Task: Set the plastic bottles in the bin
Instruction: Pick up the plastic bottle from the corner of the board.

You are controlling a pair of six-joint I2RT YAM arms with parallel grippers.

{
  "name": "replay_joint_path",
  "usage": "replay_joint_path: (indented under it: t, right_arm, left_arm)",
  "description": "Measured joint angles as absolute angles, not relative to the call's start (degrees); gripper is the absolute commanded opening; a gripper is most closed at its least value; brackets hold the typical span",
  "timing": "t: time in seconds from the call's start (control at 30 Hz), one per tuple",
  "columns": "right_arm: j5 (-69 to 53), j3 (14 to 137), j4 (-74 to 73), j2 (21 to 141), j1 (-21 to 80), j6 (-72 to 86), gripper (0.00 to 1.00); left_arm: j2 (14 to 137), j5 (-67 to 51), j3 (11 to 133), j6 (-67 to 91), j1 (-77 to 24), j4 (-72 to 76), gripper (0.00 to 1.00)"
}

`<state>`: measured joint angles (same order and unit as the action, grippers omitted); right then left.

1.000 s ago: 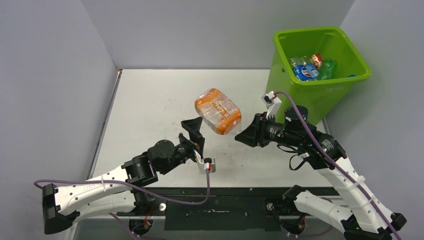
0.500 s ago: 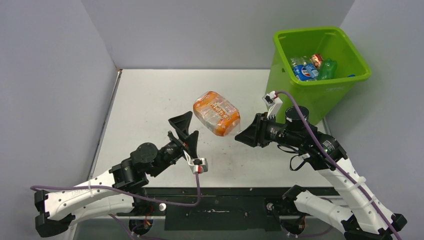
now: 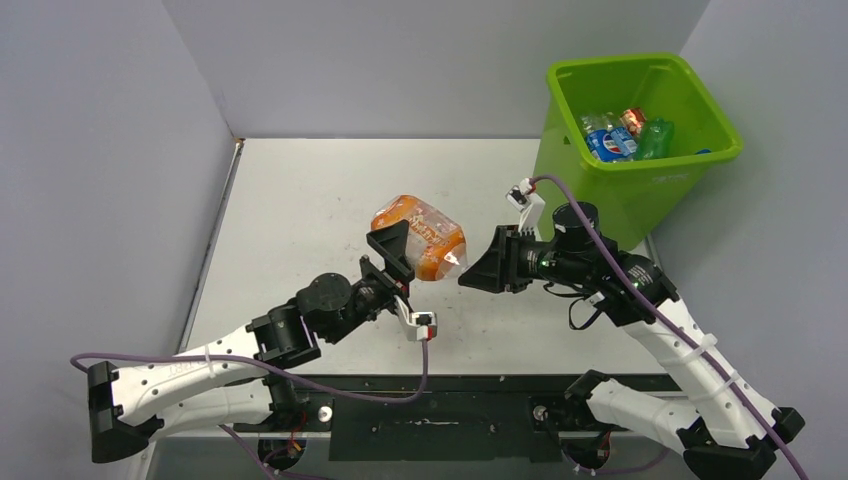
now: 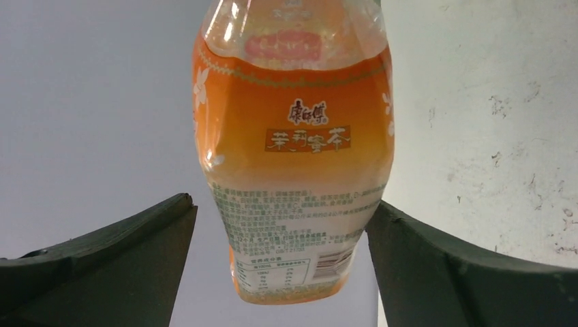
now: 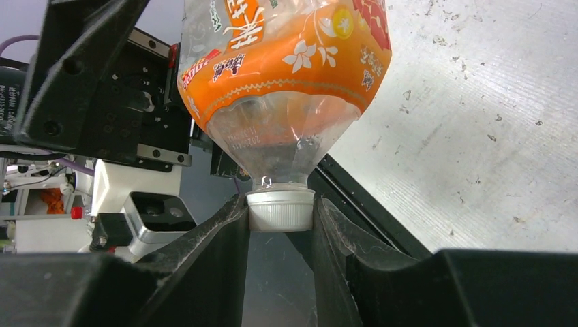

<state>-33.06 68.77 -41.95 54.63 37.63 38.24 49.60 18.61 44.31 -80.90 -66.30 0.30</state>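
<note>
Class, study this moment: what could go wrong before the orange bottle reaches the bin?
1. The right pincer grips the bottle only by its cap; it could twist loose.
2. The open left pincer straddles the bottle's base; a bump or tug could pull it free.
3. The bin has a high rim; the protruding bottle could catch on it.

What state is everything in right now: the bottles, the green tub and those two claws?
Orange-labelled bottle: capped, held aloft.
Right gripper: shut on the bottle's white cap.
Left gripper: open, fingers either side of the bottle.
Green bin: upright, open-topped, partly filled.
Bottles in the bin: crumpled, lying inside.
</note>
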Motion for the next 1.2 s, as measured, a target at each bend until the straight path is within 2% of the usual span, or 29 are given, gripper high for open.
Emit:
replay_joint_path:
  t: [0.13,0.27,0.3,0.37,0.4,0.5,0.53,0.63,0.93,1.2]
  right_arm:
    - [-33.08,70.81,-43.53,54.76,37.65,37.98,0.05]
    - [-32.86,72.71,-44.12,54.83,37.65,37.30,0.05]
    - [-32.82,73.06,-44.27,54.92,37.65,37.10,0.13]
    - [-32.75,74.04,-44.73,55.35,37.65,36.69,0.55]
    - [-32.69,74.59,-44.97,55.61,37.65,36.62,0.69]
    - [-32.86,77.12,-45.21,56.40,37.65,36.47,0.95]
    - [-32.69,78.26,-45.15,56.51,37.65,36.29,0.99]
    - [-31.05,81.23,-44.31,56.07,37.67,35.24,0.90]
    - [-16.93,75.26,-31.90,42.11,37.67,34.39,0.90]
    - [-14.22,74.13,-24.67,43.03,37.67,32.45,0.91]
  left_arm:
    - [50.43,19.73,44.47,-82.72,-66.26,1.48,0.58]
    - [50.65,20.38,44.47,-83.74,-66.26,2.76,0.45]
    - [50.65,20.38,44.47,-83.74,-66.28,3.16,0.43]
    - [50.63,20.49,44.47,-83.46,-66.28,4.08,0.42]
    - [50.63,20.58,44.45,-83.15,-66.28,4.34,0.40]
    - [50.33,20.64,44.21,-81.06,-66.28,4.97,0.35]
    - [50.00,20.62,43.90,-79.70,-66.32,5.19,0.33]
    - [48.31,20.16,42.48,-73.78,-66.59,5.26,0.30]
    - [47.72,9.54,44.64,-30.96,-67.09,0.05,0.25]
    - [53.45,0.43,46.46,1.15,-67.00,0.71,0.24]
